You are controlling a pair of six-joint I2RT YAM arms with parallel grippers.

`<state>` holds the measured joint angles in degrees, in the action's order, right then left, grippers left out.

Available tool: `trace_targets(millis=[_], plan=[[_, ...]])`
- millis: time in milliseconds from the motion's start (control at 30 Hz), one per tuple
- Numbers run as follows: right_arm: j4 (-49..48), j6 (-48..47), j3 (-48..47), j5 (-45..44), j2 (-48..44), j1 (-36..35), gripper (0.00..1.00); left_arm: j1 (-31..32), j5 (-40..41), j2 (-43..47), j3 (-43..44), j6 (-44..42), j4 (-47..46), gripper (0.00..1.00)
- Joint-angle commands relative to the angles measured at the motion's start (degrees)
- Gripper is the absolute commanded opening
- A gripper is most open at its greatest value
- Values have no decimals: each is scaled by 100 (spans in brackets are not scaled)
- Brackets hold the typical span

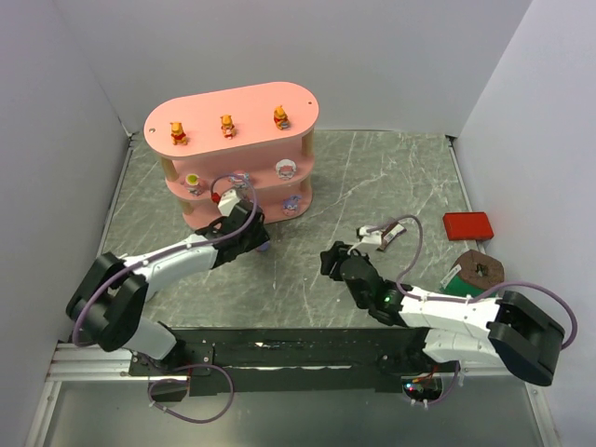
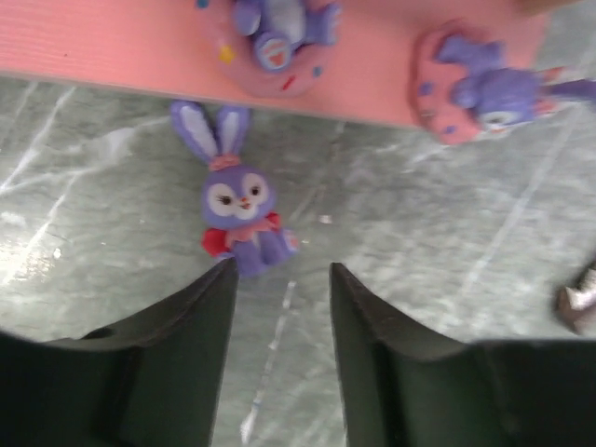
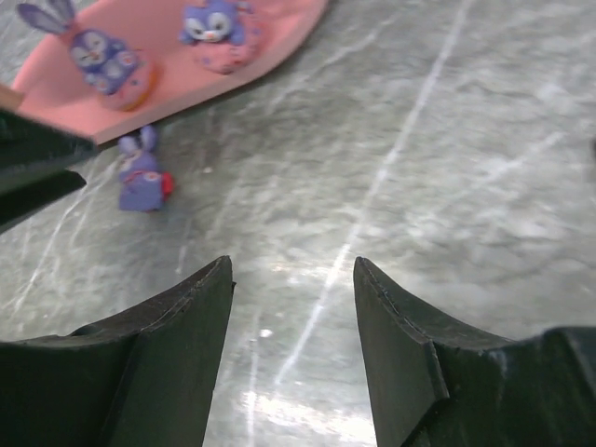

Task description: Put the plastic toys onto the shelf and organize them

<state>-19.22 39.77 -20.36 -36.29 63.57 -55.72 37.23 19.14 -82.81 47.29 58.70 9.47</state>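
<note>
1. Purple rabbit toy [image 2: 240, 216] stands upright on the table at eleven o'clock from our left gripper [image 2: 279, 270], nearly touching one fingertip.
2. We see those jaws partly parted with nothing between them. We judge they are set to straddle the rabbit.
3. At twelve o'clock, two purple toys [image 2: 489, 88] sit on the bottom tier of the shelf [image 2: 112, 47], so this third one likely belongs there.
4. Our right gripper [image 3: 291, 270] hangs parted and empty at five o'clock of the shelf, well apart.
5. Orange bears [image 1: 226, 124] line the top tier, which suggests one kind per level.
</note>
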Motion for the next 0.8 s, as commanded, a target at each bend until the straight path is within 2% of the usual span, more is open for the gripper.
trace_targets(millis=[0,333,667,767], plan=[[86,224,146,148,-214,132,61,-14,196,-253,167,-183,-138,47],[156,312,23,237,41,193,59,-14,64,-719,105,-324,-516,30],[191,382,-29,290,200,229,58,-14,152,-957,61,-447,-561,29],[217,400,-29,263,200,229,58,-6,65,-983,-8,-429,-578,26]])
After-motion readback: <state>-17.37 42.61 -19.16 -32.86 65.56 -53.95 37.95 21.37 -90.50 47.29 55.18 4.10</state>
